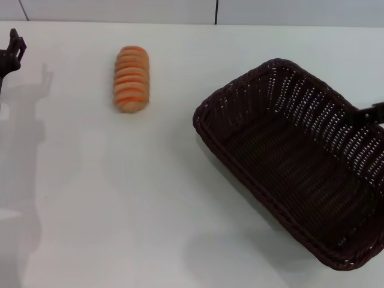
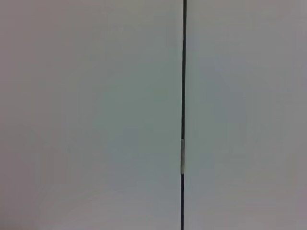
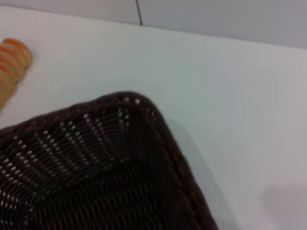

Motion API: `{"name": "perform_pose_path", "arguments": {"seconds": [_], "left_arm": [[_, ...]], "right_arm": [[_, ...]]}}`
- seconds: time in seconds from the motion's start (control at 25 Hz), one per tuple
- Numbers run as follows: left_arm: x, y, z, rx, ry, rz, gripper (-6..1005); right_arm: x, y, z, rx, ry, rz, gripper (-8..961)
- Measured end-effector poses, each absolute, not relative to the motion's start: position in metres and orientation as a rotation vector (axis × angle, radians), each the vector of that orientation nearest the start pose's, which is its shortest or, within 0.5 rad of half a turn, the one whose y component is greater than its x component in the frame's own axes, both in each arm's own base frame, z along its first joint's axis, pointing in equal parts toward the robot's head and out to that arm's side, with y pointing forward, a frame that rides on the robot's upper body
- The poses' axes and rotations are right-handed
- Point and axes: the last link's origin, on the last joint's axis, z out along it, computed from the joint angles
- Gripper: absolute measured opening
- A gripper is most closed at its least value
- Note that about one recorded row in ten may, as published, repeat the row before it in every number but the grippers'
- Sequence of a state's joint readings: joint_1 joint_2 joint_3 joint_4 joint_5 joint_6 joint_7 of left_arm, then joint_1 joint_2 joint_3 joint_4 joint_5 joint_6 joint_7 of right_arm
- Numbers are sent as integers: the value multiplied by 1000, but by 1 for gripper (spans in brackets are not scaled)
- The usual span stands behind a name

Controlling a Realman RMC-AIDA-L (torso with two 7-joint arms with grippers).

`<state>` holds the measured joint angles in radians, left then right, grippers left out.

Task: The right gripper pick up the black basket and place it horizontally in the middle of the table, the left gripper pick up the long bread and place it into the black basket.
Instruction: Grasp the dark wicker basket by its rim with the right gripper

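The black basket (image 1: 300,162) stands at the right of the head view, turned diagonally on the white table (image 1: 120,198) with its shadow beside it. My right gripper (image 1: 373,112) shows only as a black tip at the basket's far right rim. The right wrist view shows a basket corner (image 3: 96,167) close up. The long bread (image 1: 131,78), orange with cream stripes, lies on the table at the back left, and its end shows in the right wrist view (image 3: 12,62). My left gripper (image 1: 12,51) is at the far left edge, apart from the bread.
The table's back edge meets a pale wall with a dark vertical seam (image 1: 216,12). The left wrist view shows only that wall and seam (image 2: 183,96). Bare white tabletop lies between the bread and the basket.
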<state>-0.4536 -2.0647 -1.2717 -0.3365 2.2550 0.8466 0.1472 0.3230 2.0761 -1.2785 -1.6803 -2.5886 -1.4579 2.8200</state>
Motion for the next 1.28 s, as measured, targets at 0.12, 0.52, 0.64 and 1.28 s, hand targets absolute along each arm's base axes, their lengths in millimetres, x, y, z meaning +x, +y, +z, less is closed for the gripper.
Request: {"name": "perform_pose_path", "arguments": {"seconds": [0.12, 0.52, 0.64, 1.28], "left_arm": [[-346, 372, 21, -1332, -682, -490, 852], [-346, 371, 20, -1332, -684, -491, 851], [-345, 373, 20, -1334, -682, -493, 851], [-346, 369, 17, -1337, -691, -493, 850]], "right_arm": [[219, 344, 50, -2200, 1243, -158, 813], [211, 349, 36, -2334, 1156, -113, 744], [203, 358, 32, -2378, 1075, -118, 674], [151, 377, -8, -2635, 445, -284, 207]]}}
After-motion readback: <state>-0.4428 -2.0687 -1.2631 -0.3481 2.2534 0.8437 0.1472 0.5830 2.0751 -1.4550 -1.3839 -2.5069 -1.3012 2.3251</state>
